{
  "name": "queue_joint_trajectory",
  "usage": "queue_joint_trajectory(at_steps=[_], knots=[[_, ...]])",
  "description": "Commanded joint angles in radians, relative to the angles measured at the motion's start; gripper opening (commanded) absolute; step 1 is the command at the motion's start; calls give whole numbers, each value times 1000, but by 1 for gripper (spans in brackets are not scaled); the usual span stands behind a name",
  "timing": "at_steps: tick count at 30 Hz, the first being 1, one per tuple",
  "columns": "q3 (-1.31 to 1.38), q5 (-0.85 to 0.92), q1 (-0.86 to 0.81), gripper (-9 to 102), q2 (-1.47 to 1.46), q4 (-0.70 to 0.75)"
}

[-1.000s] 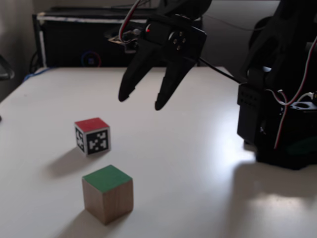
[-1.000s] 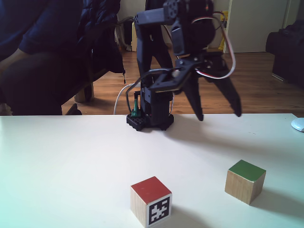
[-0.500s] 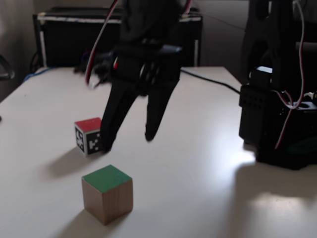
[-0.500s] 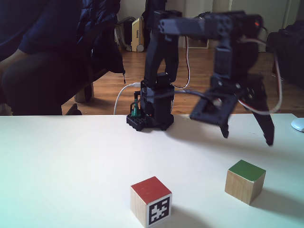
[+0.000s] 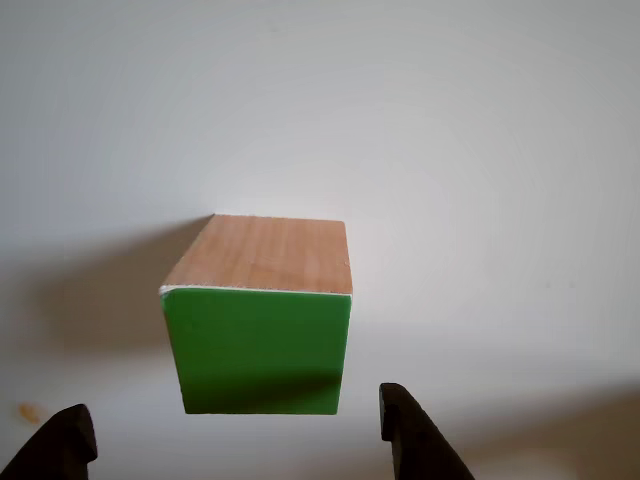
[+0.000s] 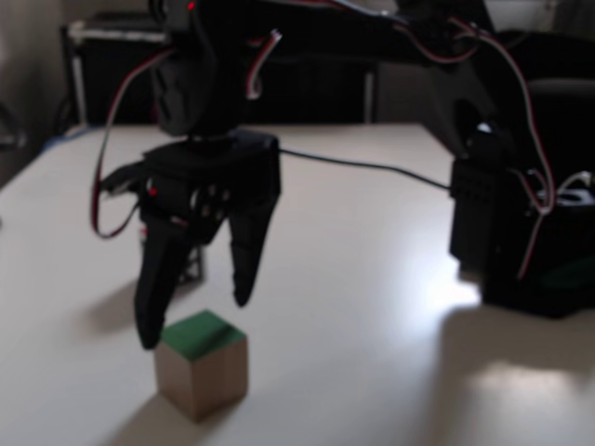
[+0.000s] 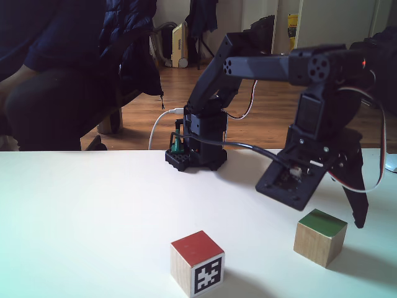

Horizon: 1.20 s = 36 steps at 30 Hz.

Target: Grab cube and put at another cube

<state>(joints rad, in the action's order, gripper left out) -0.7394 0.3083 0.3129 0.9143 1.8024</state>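
Spread gripper (image 6: 193,323) poised over the cube (image 6: 201,363).
Another cube (image 7: 196,262) is seen at lower centre, well apart from it.

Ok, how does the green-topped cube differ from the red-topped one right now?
The green-topped cube shows plain wood sides; the red-topped cube carries a black-and-white printed marker on its side. The open gripper hangs just above the green-topped cube, while the red-topped cube stands apart from it. Both are wooden cubes of similar size resting on the white table.
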Motion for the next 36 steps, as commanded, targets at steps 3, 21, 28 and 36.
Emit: queue_joint_trajectory(at_steps=[3, 21, 28, 36], knots=[[41, 20, -14, 42, -23, 3], [133, 21, -6, 41, -187, 3], [212, 11, -5, 38, -256, 3], [262, -2, 0, 24, -284, 3]])
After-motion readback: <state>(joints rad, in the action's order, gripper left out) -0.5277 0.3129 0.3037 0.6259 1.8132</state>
